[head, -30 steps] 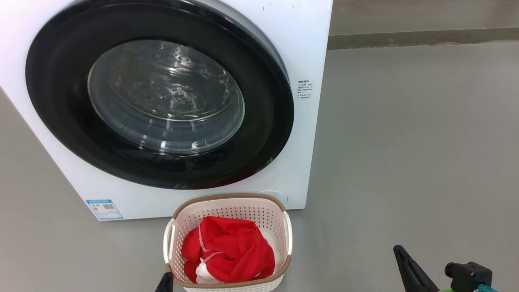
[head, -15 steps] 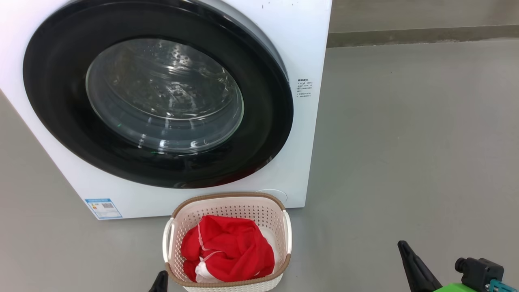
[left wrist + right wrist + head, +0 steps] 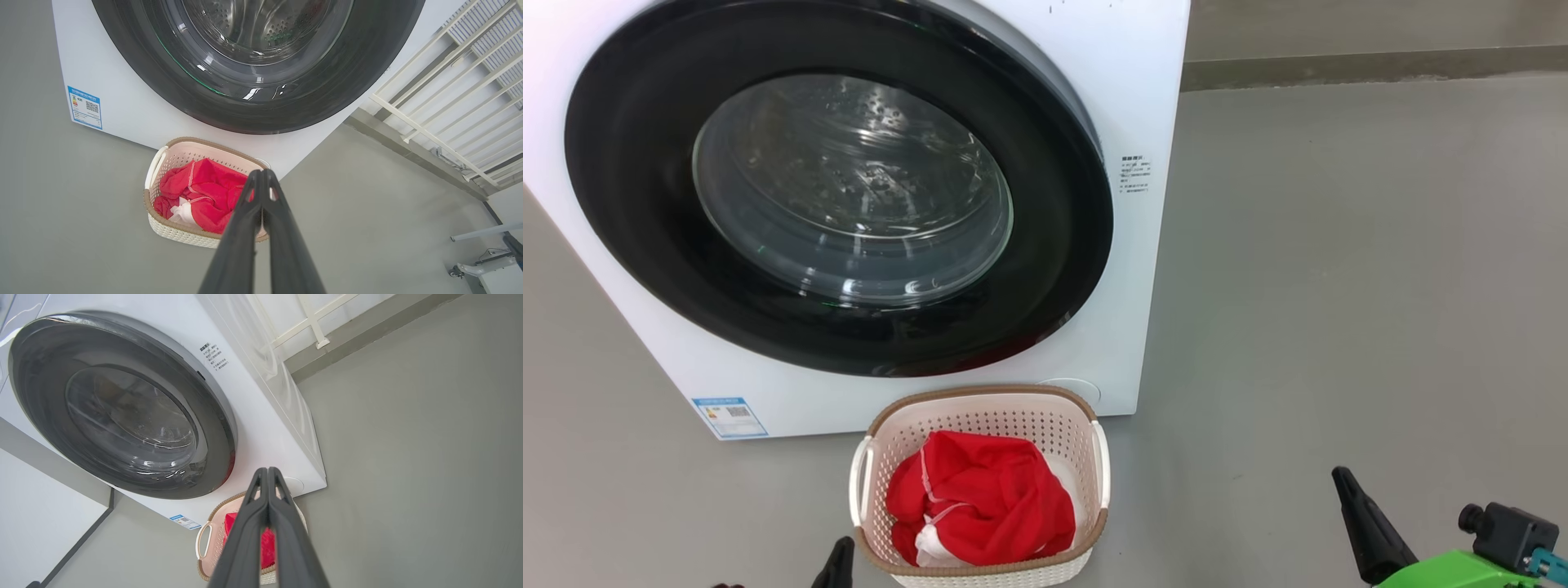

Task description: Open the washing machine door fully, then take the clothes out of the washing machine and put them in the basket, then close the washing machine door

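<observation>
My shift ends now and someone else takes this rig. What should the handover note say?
Grippers: left gripper shut, empty; right gripper shut, empty.
The clothes lie in the basket, on the floor before the washing machine.
The washing machine door looks closed.
Done: unloading and, it seems, closing.
Left: probably nothing but confirming the latch.

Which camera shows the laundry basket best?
The head view: the basket sits nearly whole, its rim and the red clothes unblocked. In the left wrist view the left fingers cover one corner; in the right wrist view the right fingers hide most of it.
</observation>
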Controlling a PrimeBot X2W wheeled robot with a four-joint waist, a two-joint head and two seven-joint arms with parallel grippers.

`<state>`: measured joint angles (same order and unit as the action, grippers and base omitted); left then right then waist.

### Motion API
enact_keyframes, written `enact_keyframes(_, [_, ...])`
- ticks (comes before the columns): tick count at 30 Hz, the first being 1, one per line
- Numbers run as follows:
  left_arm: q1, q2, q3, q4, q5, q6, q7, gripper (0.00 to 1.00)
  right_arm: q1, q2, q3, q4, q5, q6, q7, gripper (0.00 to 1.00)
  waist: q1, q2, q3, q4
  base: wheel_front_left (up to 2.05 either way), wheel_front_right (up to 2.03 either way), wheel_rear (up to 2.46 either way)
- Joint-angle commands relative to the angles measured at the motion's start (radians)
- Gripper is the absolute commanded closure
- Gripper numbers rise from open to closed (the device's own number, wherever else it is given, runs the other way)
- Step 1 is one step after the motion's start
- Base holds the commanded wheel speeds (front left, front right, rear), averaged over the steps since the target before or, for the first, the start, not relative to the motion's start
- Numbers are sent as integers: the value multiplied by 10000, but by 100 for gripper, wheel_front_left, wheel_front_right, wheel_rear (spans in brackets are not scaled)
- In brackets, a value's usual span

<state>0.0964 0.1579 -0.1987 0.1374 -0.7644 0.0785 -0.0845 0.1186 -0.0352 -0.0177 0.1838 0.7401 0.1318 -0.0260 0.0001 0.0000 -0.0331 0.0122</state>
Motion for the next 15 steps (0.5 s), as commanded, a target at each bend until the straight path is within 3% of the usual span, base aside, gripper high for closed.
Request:
enact_keyframes(1, [-484,50,253,-173,-205,-88,26,100,-479,-164,10,-215,225,-4,15,100,-1,0,3,-2,0,0,0])
enact_keyframes(15, [-744,-96,681,33,-1676,-433,307,100,-780,-212,-87,-78,1737,-5,196,100,-1,0,65,-22,0,0,0])
